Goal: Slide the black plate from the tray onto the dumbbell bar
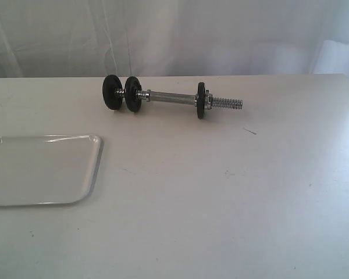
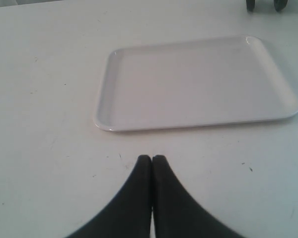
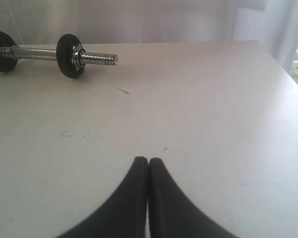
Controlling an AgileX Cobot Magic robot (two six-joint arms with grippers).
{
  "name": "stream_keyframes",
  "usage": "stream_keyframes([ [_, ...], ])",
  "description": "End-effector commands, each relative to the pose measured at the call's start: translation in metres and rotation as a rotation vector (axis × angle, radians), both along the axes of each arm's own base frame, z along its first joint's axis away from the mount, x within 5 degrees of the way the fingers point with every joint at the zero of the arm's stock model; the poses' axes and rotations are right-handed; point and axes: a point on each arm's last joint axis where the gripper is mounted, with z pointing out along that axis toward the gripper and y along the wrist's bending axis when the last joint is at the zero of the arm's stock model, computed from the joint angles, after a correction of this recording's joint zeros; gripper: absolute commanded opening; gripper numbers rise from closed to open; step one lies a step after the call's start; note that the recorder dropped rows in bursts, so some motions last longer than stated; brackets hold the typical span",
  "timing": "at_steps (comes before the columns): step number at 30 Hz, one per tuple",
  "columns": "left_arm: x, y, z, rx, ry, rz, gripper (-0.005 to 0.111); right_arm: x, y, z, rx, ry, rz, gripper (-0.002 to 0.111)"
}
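Observation:
The dumbbell bar (image 1: 168,97) lies on the table at the back, chrome with a threaded right end. The black plate (image 1: 201,101) sits upright on the bar near that end, with a nut against it; the right wrist view shows the plate (image 3: 67,48) and the bar (image 3: 35,52) too. The tray (image 1: 41,168) lies at the left with nothing in it, as the tray (image 2: 198,84) also shows in the left wrist view. My left gripper (image 2: 152,158) is shut and holds nothing, just short of the tray. My right gripper (image 3: 148,160) is shut, holds nothing, and stands well away from the bar. Neither gripper appears in the exterior view.
Two more black discs (image 1: 111,92) (image 1: 132,95) stand on the bar's left end. A small dark mark (image 1: 250,131) is on the table right of the bar. The table's right edge (image 3: 283,64) is near a curtain.

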Motion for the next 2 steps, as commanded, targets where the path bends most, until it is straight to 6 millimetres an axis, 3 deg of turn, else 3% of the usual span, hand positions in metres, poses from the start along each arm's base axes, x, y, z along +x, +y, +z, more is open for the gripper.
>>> stream_keyframes([
  [1,-0.0002,-0.0004,-0.0009,-0.001,0.000,-0.008,0.000,-0.0001,-0.0001,-0.0006,-0.008,0.000,0.001,0.000],
  [2,-0.0002,-0.0004,-0.0009,-0.001,0.000,-0.008,0.000,-0.0001,-0.0001,-0.0006,-0.008,0.000,0.001,0.000],
])
